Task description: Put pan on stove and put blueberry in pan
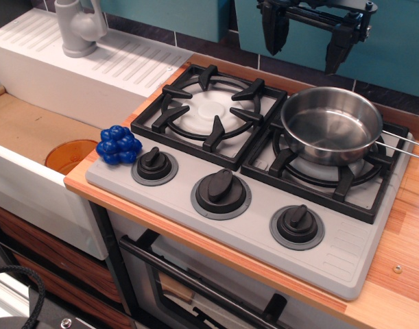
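The shiny steel pan point(330, 125) sits on the right burner of the light grey stove point(346, 257), its thin wire handle pointing right. It looks empty. The blue bumpy blueberry point(118, 144) lies at the stove's front left corner, beside the left knob point(154, 166). My gripper point(307, 42) hangs open and empty high at the back, above and behind the pan, apart from it.
The left burner grate point(209, 113) is bare. Middle knob point(221, 192) and right knob point(296, 225) line the stove's front. A white sink point(31, 130) with an orange drain and a grey faucet point(79, 27) lies left. An oven door is below the wooden counter edge.
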`<state>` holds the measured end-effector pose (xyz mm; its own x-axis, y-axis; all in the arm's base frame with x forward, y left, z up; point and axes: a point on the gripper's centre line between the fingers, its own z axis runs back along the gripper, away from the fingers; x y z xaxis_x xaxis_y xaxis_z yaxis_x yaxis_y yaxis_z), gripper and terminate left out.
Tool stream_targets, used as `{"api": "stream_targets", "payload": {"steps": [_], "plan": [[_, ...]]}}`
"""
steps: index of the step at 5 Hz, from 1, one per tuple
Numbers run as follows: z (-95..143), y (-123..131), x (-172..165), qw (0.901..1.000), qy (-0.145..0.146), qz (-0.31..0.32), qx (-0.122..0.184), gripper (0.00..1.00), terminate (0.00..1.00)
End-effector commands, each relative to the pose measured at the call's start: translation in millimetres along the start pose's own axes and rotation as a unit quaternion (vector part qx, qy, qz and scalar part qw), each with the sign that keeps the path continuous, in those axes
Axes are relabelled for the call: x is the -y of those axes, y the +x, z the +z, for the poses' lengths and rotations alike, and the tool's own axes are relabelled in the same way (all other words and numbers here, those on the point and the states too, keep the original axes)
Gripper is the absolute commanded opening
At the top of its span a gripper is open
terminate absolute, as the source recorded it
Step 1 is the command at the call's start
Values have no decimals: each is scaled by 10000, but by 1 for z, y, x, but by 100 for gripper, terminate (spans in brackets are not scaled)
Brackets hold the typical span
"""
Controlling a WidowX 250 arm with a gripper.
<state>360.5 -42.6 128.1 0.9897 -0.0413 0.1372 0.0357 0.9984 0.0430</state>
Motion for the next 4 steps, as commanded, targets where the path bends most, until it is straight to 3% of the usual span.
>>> {"api": "stream_targets", "payload": {"steps": [1,4], "plan": [[0,0,0,10000,0,0,0,100,0],[-54,2,0,9991,-66,-33,419,100,0]]}}
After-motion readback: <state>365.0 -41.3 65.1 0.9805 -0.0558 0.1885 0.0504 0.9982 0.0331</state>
